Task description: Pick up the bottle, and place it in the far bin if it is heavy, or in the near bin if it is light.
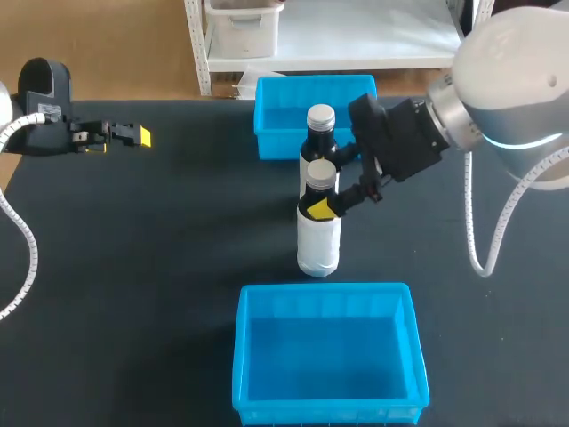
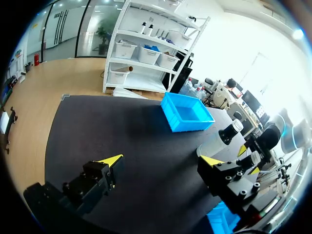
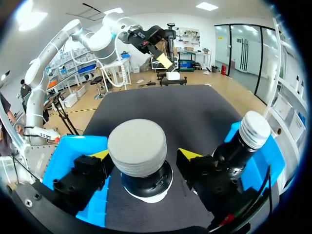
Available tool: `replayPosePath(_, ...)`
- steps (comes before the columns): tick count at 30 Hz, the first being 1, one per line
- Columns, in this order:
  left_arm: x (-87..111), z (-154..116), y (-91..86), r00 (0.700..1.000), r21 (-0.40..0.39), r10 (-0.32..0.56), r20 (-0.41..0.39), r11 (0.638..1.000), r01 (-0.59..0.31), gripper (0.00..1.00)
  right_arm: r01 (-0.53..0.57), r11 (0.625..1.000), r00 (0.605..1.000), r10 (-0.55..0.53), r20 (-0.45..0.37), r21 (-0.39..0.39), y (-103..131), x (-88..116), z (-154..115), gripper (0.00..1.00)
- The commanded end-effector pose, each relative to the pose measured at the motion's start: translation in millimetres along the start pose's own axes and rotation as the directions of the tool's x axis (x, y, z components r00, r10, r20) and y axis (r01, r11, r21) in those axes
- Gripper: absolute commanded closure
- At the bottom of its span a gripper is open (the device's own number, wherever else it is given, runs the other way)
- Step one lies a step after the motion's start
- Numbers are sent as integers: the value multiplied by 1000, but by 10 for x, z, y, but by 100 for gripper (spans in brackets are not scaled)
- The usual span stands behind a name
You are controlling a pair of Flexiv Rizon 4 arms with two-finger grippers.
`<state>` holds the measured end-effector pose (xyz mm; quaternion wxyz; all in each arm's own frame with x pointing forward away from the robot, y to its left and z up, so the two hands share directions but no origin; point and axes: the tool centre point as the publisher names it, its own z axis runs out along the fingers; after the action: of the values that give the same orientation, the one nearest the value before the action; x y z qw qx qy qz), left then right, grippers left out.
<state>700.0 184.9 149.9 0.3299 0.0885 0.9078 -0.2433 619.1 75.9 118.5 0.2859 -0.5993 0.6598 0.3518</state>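
Observation:
Two bottles stand mid-table. The nearer bottle (image 1: 318, 233) has a white body, a dark neck and a grey cap. A dark bottle (image 1: 319, 135) stands just behind it, in front of the far bin (image 1: 276, 107). My right gripper (image 1: 330, 181) straddles the nearer bottle's neck, one finger on each side. In the right wrist view the cap (image 3: 138, 146) sits between the fingers of the right gripper (image 3: 144, 157), with a slim gap at one side. The dark bottle (image 3: 245, 140) is beside it. My left gripper (image 1: 133, 135) hangs open and empty at the far left (image 2: 162, 161).
The near bin (image 1: 329, 356), blue and empty, sits at the table's front edge just ahead of the bottles. The far bin (image 2: 187, 113) is also empty. Dark tabletop (image 1: 160, 249) spreads to the left of the bottles.

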Motion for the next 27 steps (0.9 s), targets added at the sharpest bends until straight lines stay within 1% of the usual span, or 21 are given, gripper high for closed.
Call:
replayPosePath(1, 0, 0, 0, 1000, 0, 0, 0, 1000, 0, 0, 0, 1000, 1000, 0, 6, 2, -14, 13, 1, 31)
replayPosePath(3, 0, 0, 0, 1000, 0, 0, 0, 1000, 0, 0, -1, 1000, 1000, 1, 6, 3, -16, 16, -1, 38)
replayPosePath(4, 0, 0, 0, 1000, 0, 0, 0, 1000, 0, 0, -1, 1000, 1000, 1, 6, 4, -17, 17, -2, 42)
replayPosePath(5, 0, 0, 0, 1000, 0, 0, 0, 1000, 0, 0, -1, 1000, 1000, 1, 7, 4, -18, 18, -2, 50)
replayPosePath(13, 0, 0, 0, 1000, 0, 0, 0, 1000, 0, 0, -2, 1000, 1000, 2, 10, 1, -23, 22, 2, 54)
replayPosePath(16, 0, 0, 0, 1000, 0, 0, 0, 1000, 0, 0, 2, 1000, 1000, -2, 13, 1, -19, 14, 1, 60)
replayPosePath(17, 0, 0, 0, 1000, 0, 0, 0, 1000, 0, 0, 3, 1000, 1000, -3, 14, 1, -16, 12, 0, 65)
replayPosePath(19, 0, 0, 0, 1000, 0, 0, 0, 1000, 0, 0, 5, 1000, 1000, -5, 15, 0, -9, 9, -1, 73)
replayPosePath(20, 0, 0, 0, 1000, 0, 0, 0, 1000, 0, 0, 5, 1000, 1000, -5, 15, -1, -7, 8, 0, 78)
replayPosePath(22, 0, 0, 0, 1000, 0, 0, 0, 1000, 0, 0, 6, 1000, 1000, -6, 16, -2, -1, 8, 2, 94)
replayPosePath(23, 0, 0, 0, 1000, 0, 0, 0, 1000, 0, 0, 6, 1000, 1000, -6, 17, -2, 1, 8, 2, 100)
replayPosePath(27, 0, 0, 0, 1000, 0, 0, 0, 1000, 0, 0, 9, 1000, 1000, -9, 21, -1, 15, 5, -3, 100)
